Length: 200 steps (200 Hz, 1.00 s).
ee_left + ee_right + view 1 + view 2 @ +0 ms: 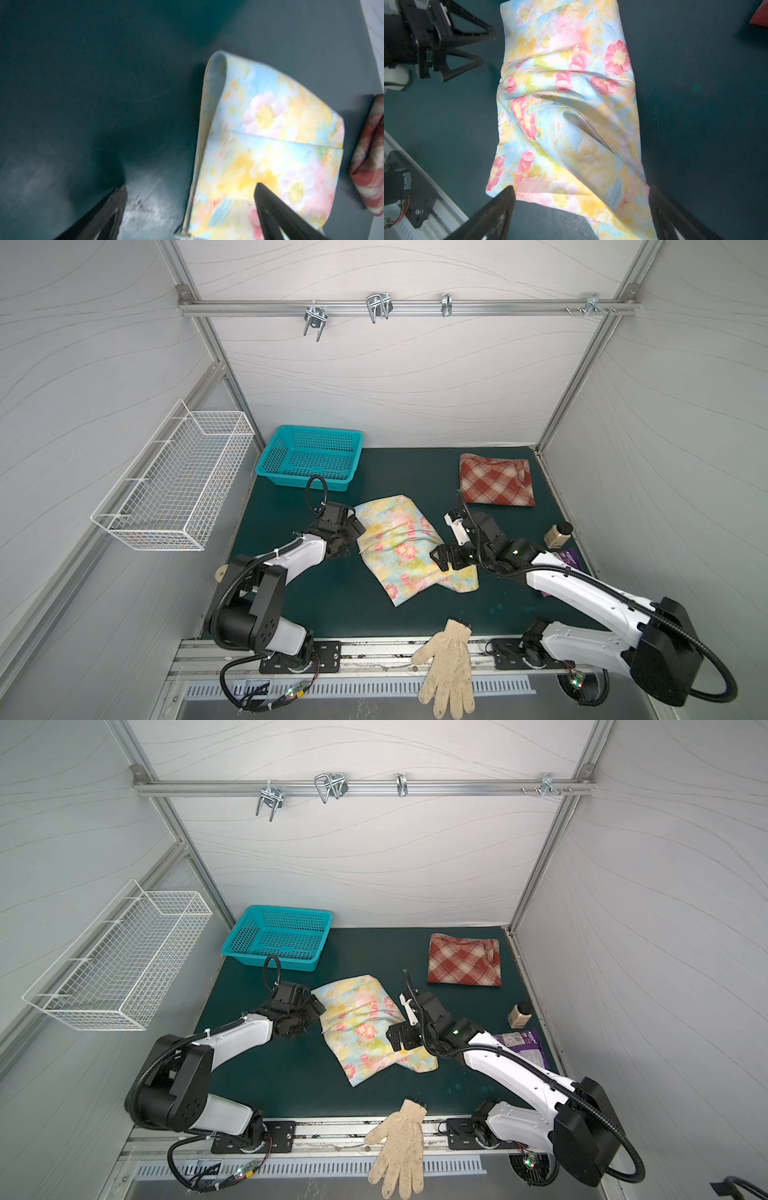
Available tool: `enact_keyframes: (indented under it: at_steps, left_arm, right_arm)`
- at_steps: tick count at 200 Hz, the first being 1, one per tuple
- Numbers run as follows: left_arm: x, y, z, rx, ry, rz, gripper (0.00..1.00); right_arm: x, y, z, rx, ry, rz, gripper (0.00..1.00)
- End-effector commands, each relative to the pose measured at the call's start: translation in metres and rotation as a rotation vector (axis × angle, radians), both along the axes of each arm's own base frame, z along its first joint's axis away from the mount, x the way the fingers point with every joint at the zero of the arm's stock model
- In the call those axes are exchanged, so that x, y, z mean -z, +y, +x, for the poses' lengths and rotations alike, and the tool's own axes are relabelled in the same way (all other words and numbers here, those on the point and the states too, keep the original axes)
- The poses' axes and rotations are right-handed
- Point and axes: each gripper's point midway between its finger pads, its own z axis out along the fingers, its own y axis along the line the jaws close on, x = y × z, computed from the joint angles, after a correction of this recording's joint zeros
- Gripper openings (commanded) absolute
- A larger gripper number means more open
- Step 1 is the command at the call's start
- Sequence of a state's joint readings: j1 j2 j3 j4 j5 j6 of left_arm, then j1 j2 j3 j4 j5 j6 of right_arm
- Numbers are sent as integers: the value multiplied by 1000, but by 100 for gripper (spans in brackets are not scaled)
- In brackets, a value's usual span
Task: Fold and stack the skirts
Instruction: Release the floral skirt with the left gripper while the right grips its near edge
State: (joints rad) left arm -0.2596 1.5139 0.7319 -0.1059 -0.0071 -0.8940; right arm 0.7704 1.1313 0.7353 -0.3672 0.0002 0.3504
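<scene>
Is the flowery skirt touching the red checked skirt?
Apart. Both top views show a strip of bare dark green mat between the thin pastel floral skirt and the thick rust-red and cream plaid skirt.

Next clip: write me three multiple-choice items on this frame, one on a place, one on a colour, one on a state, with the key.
1. Where on the mat does the plaid skirt lie? A near left, B far right, C centre.
2. The plastic basket is: A red, B teal, C yellow.
3. The right end effector is: A open, B shut and empty, C shut on the plaid skirt.
Key: B, it sits by the far right corner; B, its mesh walls are teal; A, its fingers stand wide apart in the right wrist view.
</scene>
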Motion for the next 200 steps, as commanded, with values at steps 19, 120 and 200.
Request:
enact_keyframes:
  at_steps: [19, 120, 200]
  left_arm:
    - [-7, -6, 47, 43, -52, 25, 90]
    - [4, 5, 86, 64, -8, 134, 53]
    - [11, 12, 95, 96, 34, 195, 8]
  right_arm:
    - [-3, 2, -5, -6, -9, 28, 99]
    - [-3, -4, -12, -5, -1, 31, 99]
    - [0, -8, -15, 8, 8, 32, 99]
